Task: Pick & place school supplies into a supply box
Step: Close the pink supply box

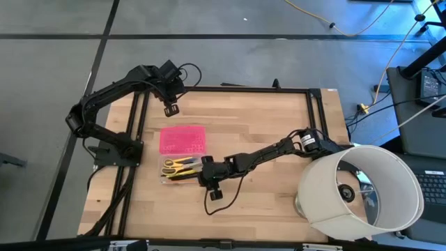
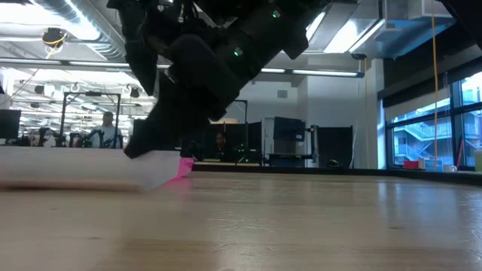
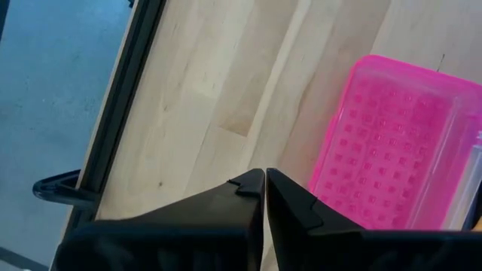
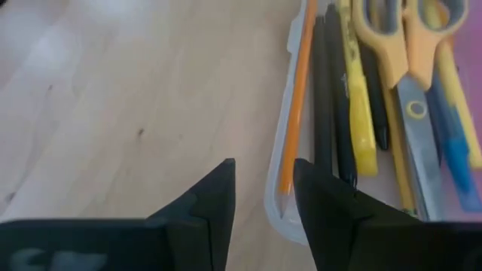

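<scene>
Two arms over the wooden table (image 1: pixel 265 118). Clear plastic supply box (image 1: pixel 182 169) with open pink lid (image 1: pixel 182 139) lies mid-table, holding pens and yellow-handled scissors (image 4: pixel 403 30). Right gripper (image 4: pixel 263 199) hovers at its rim, jaws apart, empty: lower and close on the rim, one finger inside the box, one outside. Left gripper (image 3: pixel 265 197) closed, waiting.

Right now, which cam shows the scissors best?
Right wrist view: the scissors lie close up in the clear box among pens. High view shows them small. Low and left wrist views don't show them.
</scene>
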Robot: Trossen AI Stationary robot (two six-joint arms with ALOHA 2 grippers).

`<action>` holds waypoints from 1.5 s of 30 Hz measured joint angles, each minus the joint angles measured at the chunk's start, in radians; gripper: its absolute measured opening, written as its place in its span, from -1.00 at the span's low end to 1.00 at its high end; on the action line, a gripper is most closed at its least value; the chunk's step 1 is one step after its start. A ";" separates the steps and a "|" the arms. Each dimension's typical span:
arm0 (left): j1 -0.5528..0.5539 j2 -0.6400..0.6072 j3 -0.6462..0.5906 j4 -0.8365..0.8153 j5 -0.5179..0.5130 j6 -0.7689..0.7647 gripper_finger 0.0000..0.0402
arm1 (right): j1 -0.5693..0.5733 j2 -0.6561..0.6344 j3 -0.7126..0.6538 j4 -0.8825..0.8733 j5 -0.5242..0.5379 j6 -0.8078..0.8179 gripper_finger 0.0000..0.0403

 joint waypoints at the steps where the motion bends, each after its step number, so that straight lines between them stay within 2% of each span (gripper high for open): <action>1: 0.000 0.000 0.000 0.000 0.000 0.000 -0.95 | 0.000 0.000 0.000 0.001 0.000 0.001 -0.32; 5: 0.000 0.000 0.000 0.000 0.000 0.000 -0.94 | -0.002 0.002 0.000 -0.016 0.007 0.020 -0.44; 13: 0.000 0.000 0.000 0.000 0.000 -0.012 -0.96 | -0.012 0.001 0.003 -0.067 -0.001 0.019 -0.83; 17: 0.000 0.000 0.000 0.000 0.000 -0.028 -0.95 | -0.012 -0.001 0.005 -0.100 -0.002 0.020 -0.95; 23: 0.000 0.000 0.000 -0.003 0.011 -0.065 -0.96 | -0.011 -0.005 0.007 -0.198 0.002 0.009 -0.96; 29: -0.007 0.000 0.000 -0.004 0.112 -0.083 -0.97 | -0.010 -0.024 0.005 -0.278 -0.008 -0.029 -0.97; 31: -0.013 0.000 0.000 -0.011 0.082 -0.101 -0.97 | -0.010 -0.042 0.003 -0.320 -0.008 -0.042 -0.97; 34: -0.022 0.003 -0.001 -0.070 -0.029 -0.167 -0.97 | -0.010 -0.068 0.001 -0.386 -0.012 -0.064 -0.97; 37: -0.027 0.004 -0.058 -0.110 -0.090 -0.252 -0.97 | -0.011 -0.086 0.000 -0.455 -0.023 -0.091 -0.97; 39: -0.028 0.004 -0.122 -0.102 -0.079 -0.291 -0.97 | -0.010 -0.087 0.001 -0.477 -0.029 -0.111 -0.97; 45: -0.028 0.004 -0.352 0.043 0.085 -0.345 -1.00 | -0.011 -0.088 0.001 -0.521 -0.080 -0.181 -0.97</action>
